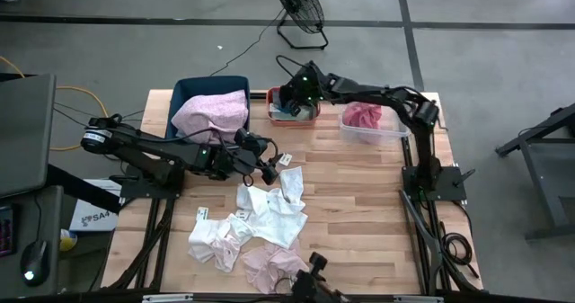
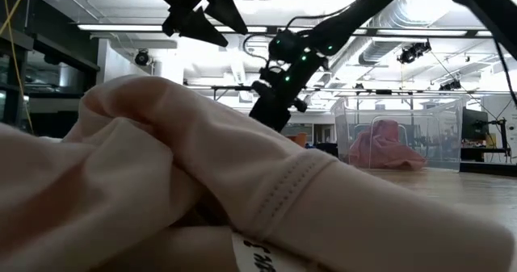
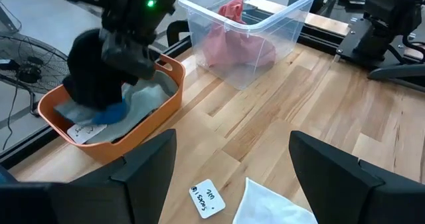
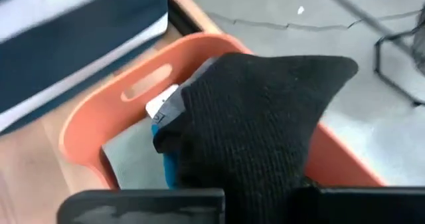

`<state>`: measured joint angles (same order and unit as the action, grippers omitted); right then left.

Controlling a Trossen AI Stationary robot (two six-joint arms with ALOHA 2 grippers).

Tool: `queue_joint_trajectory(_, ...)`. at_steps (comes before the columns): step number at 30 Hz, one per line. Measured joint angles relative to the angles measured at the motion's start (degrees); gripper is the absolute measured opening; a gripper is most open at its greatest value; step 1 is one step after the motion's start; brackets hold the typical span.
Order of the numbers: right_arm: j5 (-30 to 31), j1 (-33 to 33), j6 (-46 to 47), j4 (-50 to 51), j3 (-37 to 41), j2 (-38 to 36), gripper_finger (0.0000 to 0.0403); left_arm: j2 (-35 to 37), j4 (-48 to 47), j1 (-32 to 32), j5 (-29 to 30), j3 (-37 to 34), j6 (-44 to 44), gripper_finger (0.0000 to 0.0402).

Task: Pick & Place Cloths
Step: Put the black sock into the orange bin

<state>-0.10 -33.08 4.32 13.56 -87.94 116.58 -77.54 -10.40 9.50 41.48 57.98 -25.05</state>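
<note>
My right gripper [image 1: 289,101] is shut on a black cloth [image 3: 89,78] over the orange bin [image 1: 292,114] at the table's far edge. The bin holds a grey cloth [image 3: 143,101] with a white tag. My left gripper [image 1: 266,162] hovers open above the table's middle and holds nothing; its fingers [image 3: 143,177] point toward the table's right side. White cloths [image 1: 269,215] and pale pink cloths [image 1: 274,267] lie in a loose pile on the near half of the table. One pale pink cloth [image 2: 161,183] fills the low view's foreground. My right gripper pinches the black cloth's upper part [image 4: 265,177] between its two fingers, slanting down from the table's right side. The cloth [image 4: 259,111] hangs slack below the fingers, inside the orange bin's rim. Whether its lower end rests on the grey cloth, I cannot tell.
A blue bin [image 1: 193,92] heaped with a pink cloth [image 1: 214,114] stands at the far left. A clear bin [image 1: 370,130] with a red-pink cloth [image 1: 362,116] stands right of the orange bin. A loose white tag [image 3: 207,199] lies on the wood. Bare wood lies at the near right.
</note>
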Motion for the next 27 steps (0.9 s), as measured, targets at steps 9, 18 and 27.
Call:
queue_joint_trajectory(9, -0.47, 0.03, 2.79, 10.11, -7.06, 5.94, 0.0005, -0.02, -0.09, 0.0, 0.0, 0.0, -0.75, 0.0287)
queue_joint_trajectory(18, -0.78, -1.71, 7.74, 11.1, -7.06, 5.89, 0.0005, -0.02, -0.15, 0.0, -0.01, 0.0, -0.84, 0.0287)
queue_joint_trajectory(27, -2.12, -2.27, 8.54, 11.6, -7.06, 5.28, 0.0081, -0.02, -0.28, 0.0, -1.13, 0.0, -0.88, 0.0287)
